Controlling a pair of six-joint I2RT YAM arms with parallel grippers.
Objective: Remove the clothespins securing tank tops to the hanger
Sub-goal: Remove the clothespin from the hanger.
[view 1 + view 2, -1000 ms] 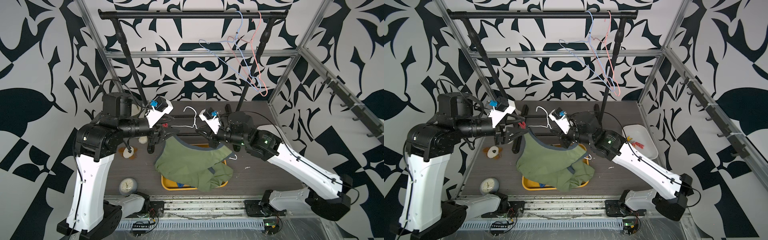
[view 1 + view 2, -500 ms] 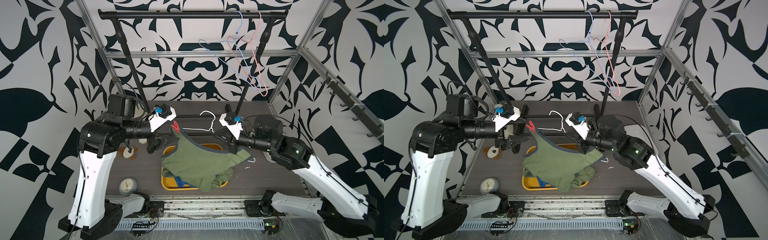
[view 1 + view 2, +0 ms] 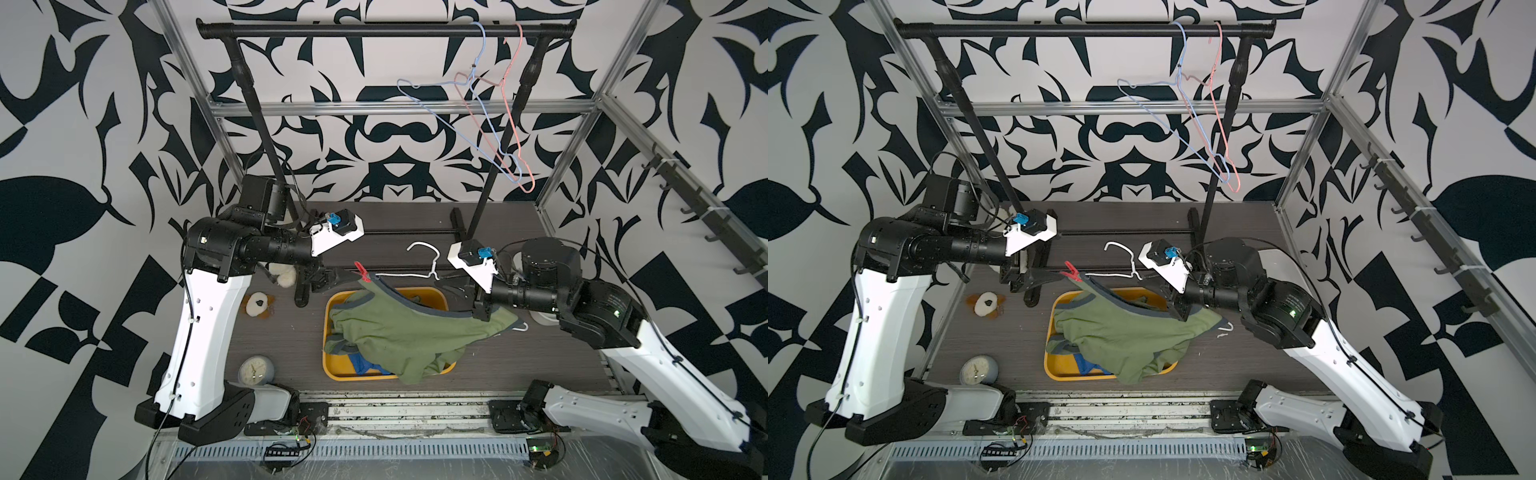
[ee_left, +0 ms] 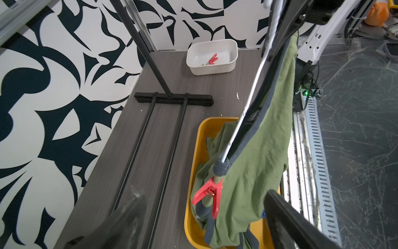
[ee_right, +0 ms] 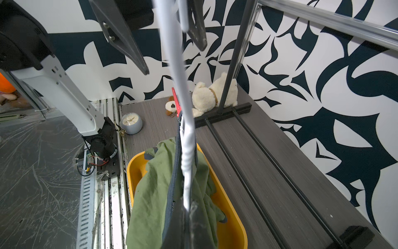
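Observation:
A red clothespin (image 3: pixel 363 271) (image 3: pixel 1072 271) (image 4: pixel 209 196) clips an olive tank top (image 3: pixel 415 332) (image 4: pixel 258 161) to the left end of a white hanger (image 3: pixel 415 275) (image 3: pixel 1117 274) (image 4: pixel 247 110). My left gripper (image 3: pixel 347 276) (image 4: pixel 203 194) is open, and the clothespin sits between its fingertips without being pinched. Near the hanger's middle, just beside the hook, my right gripper (image 3: pixel 482 309) (image 5: pixel 187 215) is shut on the hanger wire (image 5: pixel 185 151). The tank top droops into a yellow tray (image 3: pixel 328 307), where a blue tank top (image 3: pixel 365 365) shows underneath.
A white bin (image 4: pixel 212 57) near the right arm holds a red clothespin (image 4: pixel 213 59). The black rack (image 3: pixel 386 30) carries a blue hanger (image 3: pixel 457 124) and a pink hanger (image 3: pixel 515 137). A teddy bear (image 5: pixel 206 97), a small plush (image 3: pixel 257 305) and a clock (image 3: pixel 255 370) sit on the left.
The right arm has carried the hanger and tank top to the right. The left jaws have opened wide, and the red clothespin now shows at the hanger's left end.

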